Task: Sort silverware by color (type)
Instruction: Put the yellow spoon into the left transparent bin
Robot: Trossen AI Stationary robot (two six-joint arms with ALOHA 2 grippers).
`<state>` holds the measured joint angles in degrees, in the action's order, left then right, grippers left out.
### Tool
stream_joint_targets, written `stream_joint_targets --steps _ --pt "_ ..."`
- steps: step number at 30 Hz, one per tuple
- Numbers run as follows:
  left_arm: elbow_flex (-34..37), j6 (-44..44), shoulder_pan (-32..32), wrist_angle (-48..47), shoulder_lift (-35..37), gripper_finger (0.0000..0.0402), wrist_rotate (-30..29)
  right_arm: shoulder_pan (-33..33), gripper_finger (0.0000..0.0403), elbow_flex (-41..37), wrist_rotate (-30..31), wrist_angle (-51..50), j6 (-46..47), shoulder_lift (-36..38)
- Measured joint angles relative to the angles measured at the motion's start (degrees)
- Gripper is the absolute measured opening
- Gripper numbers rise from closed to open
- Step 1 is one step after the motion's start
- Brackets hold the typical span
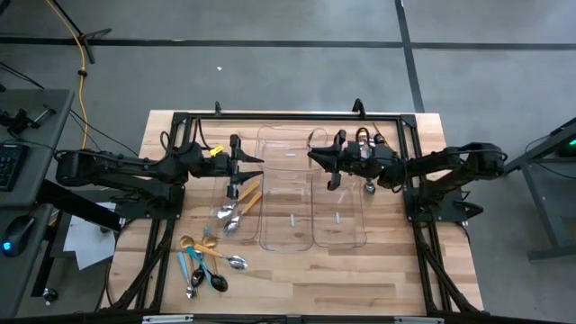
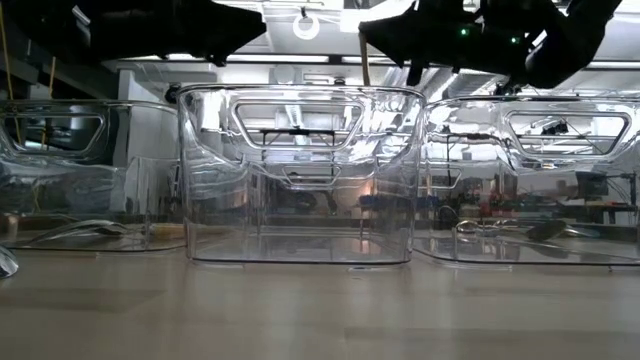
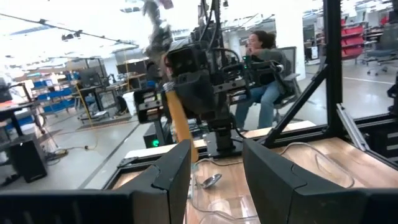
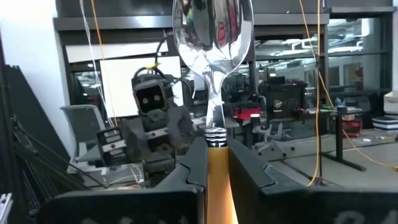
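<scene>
My right gripper [image 4: 217,168] hovers above the clear trays, shut on a silver spoon with an orange handle [image 4: 212,37], also seen as the upright spoon [image 3: 177,118] in the left wrist view. My left gripper [image 1: 256,169] faces it across the middle tray [image 1: 286,238]; its fingers [image 3: 168,180] stand open with nothing between them. More orange-handled silverware [image 1: 245,196] lies in the left tray, bowls [image 1: 229,220] toward the near edge. Gold, light-blue and teal-handled pieces [image 1: 205,265] lie loose on the table at the near left. My right gripper pinches the spoon's orange handle [image 4: 217,155] between its two fingers, just below the metal collar at the neck. The fingers come roughly level from the table's right and lie across the spoon. The spoon stands nearly upright, bowl up, its handle end [image 3: 188,143] hanging below, clear of the trays.
Three clear plastic trays stand side by side mid-table, the right one [image 1: 346,238] under my right arm. A black frame [image 1: 288,117] runs round the table. A person [image 3: 264,68] sits beyond the table's right side. Bare wood lies along the near edge [image 1: 360,279].
</scene>
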<state>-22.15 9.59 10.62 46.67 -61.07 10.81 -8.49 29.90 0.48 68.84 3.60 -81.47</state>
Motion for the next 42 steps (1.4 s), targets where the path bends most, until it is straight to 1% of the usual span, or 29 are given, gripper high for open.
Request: stream_joint_targets --steps 7,14,21,25,29,32,37,42 --pt "0.0 -2.5 0.9 0.0 -1.9 0.0136 -0.2 0.5 0.0023 0.5 -1.8 -0.1 0.4 0.0" --pt "0.0 -4.7 1.0 0.5 -2.0 0.0136 -0.2 1.2 0.0023 0.5 -2.8 1.2 -0.1 0.0" --pt "0.0 -6.3 1.0 4.0 -2.3 0.0136 -0.1 1.2 0.0023 0.8 -2.9 1.1 0.5 -0.5" --pt "-0.3 -8.0 0.9 7.8 -6.1 0.0136 0.3 2.3 0.0023 4.3 -3.5 0.8 0.5 -4.6" --pt "-3.1 -9.8 0.8 8.2 -12.6 0.0136 0.8 3.7 0.0023 9.7 -4.9 0.6 0.5 -10.7" --pt "-4.9 -11.8 0.6 8.9 -16.3 0.0136 1.9 4.2 0.0023 12.7 -5.3 0.0 0.4 -13.2" --pt "-6.6 -12.5 0.5 9.5 -18.2 0.0136 7.6 4.1 0.0023 14.3 -5.2 -2.4 0.0 -14.2" --pt "-6.6 -12.6 0.5 9.1 -18.2 0.0136 8.0 4.2 0.0023 14.3 -5.4 -2.2 -0.1 -14.2"
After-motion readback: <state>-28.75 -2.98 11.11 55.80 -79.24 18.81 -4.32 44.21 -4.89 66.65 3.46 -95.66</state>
